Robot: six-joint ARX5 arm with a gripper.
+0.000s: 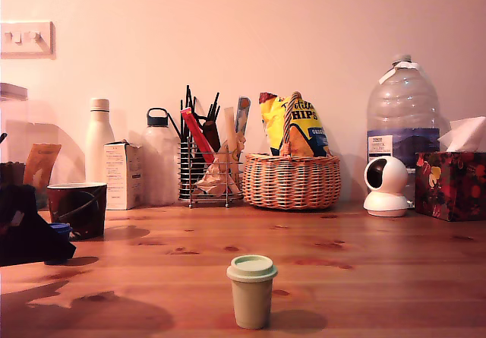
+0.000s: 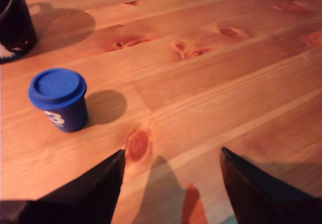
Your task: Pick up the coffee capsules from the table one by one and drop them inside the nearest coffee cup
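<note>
Capsules are the concern, and none sits in the black gripper, whose two dark fingers stand well apart over bare wood in the wrist view, with nothing between them. Near one finger in that view stands a small royal-blue plastic capsule with a ridged lid and a white mark on its side, upright, casting a shadow on the boards, and clear of the finger. Beyond it, at the frame's corner, is the lower wall of the dark brown-black tapered paper cup. In the exterior view the arm shows only as a dark mass at about nine o'clock, with a sliver of the blue capsule just visible behind it. The dark cup stands upright just beyond, slightly towards ten o'clock. A small pale sage-green plastic capsule with a lid stands upright at six o'clock, alone at the front of the knotty pine table, well apart from the cup and the arm. Along the wall at twelve o'clock is a woven wicker basket holding crisp packets.
</note>
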